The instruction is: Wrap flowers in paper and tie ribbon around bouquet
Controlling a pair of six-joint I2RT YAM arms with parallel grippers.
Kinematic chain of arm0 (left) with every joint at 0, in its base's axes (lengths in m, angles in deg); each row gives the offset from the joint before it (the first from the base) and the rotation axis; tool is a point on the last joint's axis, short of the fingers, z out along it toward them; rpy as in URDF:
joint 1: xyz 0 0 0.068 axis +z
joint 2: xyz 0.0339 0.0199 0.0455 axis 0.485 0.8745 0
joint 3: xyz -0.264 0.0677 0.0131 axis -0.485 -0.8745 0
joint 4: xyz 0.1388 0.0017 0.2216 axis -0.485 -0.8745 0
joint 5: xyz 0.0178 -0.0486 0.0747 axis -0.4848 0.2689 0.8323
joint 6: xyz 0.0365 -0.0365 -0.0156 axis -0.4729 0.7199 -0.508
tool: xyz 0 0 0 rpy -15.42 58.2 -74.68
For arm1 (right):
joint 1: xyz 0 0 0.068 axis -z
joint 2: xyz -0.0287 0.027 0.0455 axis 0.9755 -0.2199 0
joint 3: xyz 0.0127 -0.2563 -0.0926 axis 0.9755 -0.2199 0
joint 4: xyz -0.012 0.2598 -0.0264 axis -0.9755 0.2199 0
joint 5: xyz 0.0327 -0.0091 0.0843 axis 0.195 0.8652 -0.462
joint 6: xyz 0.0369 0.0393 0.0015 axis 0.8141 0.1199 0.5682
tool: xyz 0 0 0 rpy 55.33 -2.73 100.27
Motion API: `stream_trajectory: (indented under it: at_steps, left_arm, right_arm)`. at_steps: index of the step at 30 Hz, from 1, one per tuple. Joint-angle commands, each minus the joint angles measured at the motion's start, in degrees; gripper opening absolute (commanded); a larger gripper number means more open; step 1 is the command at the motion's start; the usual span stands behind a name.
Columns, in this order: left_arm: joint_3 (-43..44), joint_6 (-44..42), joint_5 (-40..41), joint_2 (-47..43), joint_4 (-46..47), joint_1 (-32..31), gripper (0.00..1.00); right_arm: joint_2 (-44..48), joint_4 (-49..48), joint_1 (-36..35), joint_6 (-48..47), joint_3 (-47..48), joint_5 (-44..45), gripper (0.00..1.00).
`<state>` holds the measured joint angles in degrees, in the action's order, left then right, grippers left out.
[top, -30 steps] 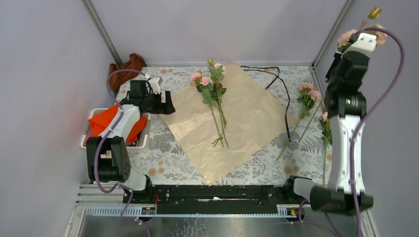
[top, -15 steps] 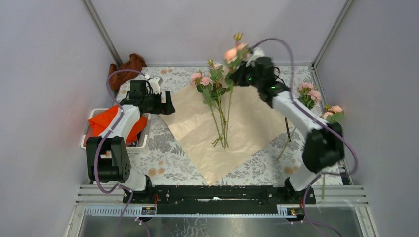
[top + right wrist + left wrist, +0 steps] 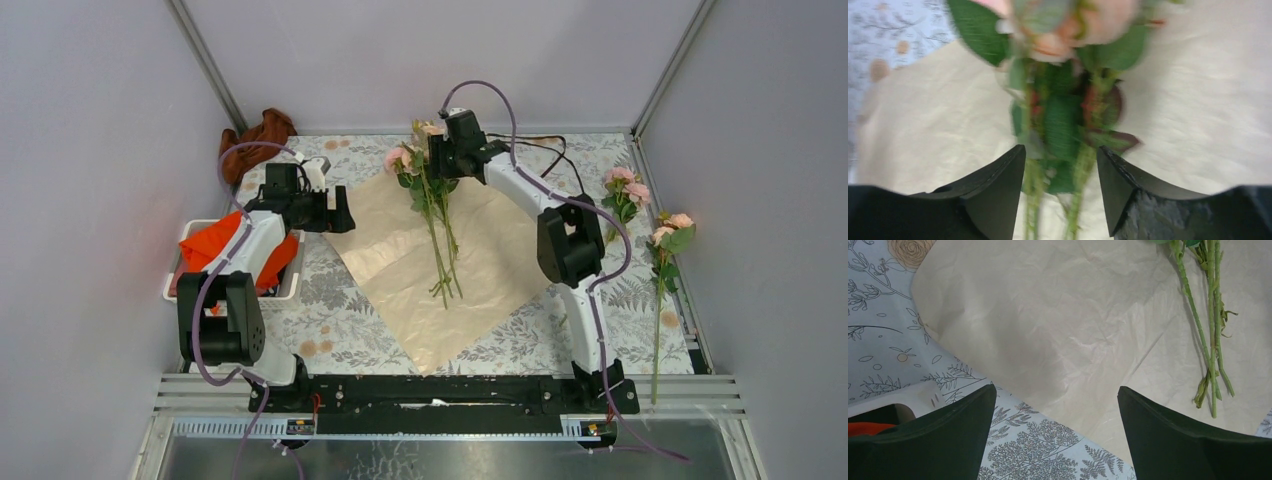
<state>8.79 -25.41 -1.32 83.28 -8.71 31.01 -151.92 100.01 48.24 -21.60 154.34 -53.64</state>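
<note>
The beige paper (image 3: 480, 265) lies flat as a diamond on the patterned table. On it rest the flowers (image 3: 437, 230), pink blooms far, stems pointing near. My right gripper (image 3: 443, 155) hovers over their heads. In the right wrist view its jaws (image 3: 1060, 148) stand open with blurred green stems (image 3: 1075, 200) loose between them. My left gripper (image 3: 343, 215) is open at the paper's left corner, above the paper edge (image 3: 1048, 340) and nothing in it (image 3: 1056, 388). The dark ribbon (image 3: 545, 140) lies at the far right, partly behind the right arm.
Two more pink flowers (image 3: 625, 195) (image 3: 665, 240) lie along the right side of the table. A white bin (image 3: 180, 285) holding bright orange cloth (image 3: 205, 245) stands at the left, a brown cloth (image 3: 262, 133) in the far left corner.
My right arm swung from high at the right, carrying a flower, over to the far middle. The flower now lies with the others and the jaws have opened. The left arm stayed still.
</note>
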Motion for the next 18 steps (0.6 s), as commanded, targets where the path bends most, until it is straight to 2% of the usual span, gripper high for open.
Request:
stream_trajectory:
  at_steps: [1,4,5,6,7,10,12,18]
  left_arm:
    - [0.0,-0.6,0.0,1.0,1.0,0.2,0.99]
    - [0.0,-0.7,-0.2,0.7,0.9,0.2,0.99]
    - [0.0,-0.7,-0.3,0.6,0.9,0.2,0.99]
    - [0.0,-0.7,-0.4,0.5,1.0,0.2,0.99]
    - [0.1,-0.7,-0.3,0.3,1.0,0.2,0.99]
    - [0.1,-0.7,-0.5,-0.1,0.9,0.2,0.99]
    - [0.0,-0.7,-0.4,-0.1,1.0,0.2,0.99]
    - [0.3,-0.2,-0.9,0.1,0.6,0.1,0.99]
  right_arm:
    - [14.0,5.8,3.5,-8.7,-2.5,13.4,0.66]
    - [25.6,5.5,10.4,-9.3,-14.9,23.7,0.76]
    - [28.7,5.8,13.7,-8.6,-19.8,27.1,0.84]
    - [31.7,6.2,17.3,-7.5,-24.5,31.1,0.97]
    - [33.9,6.9,21.5,-6.3,-29.0,34.3,0.99]
    - [36.7,9.2,34.9,-2.9,-39.2,37.2,1.0]
    - [36.7,7.5,41.1,-2.6,-44.7,38.7,1.0]
    - [31.4,0.8,48.7,-2.9,-51.3,39.0,1.0]
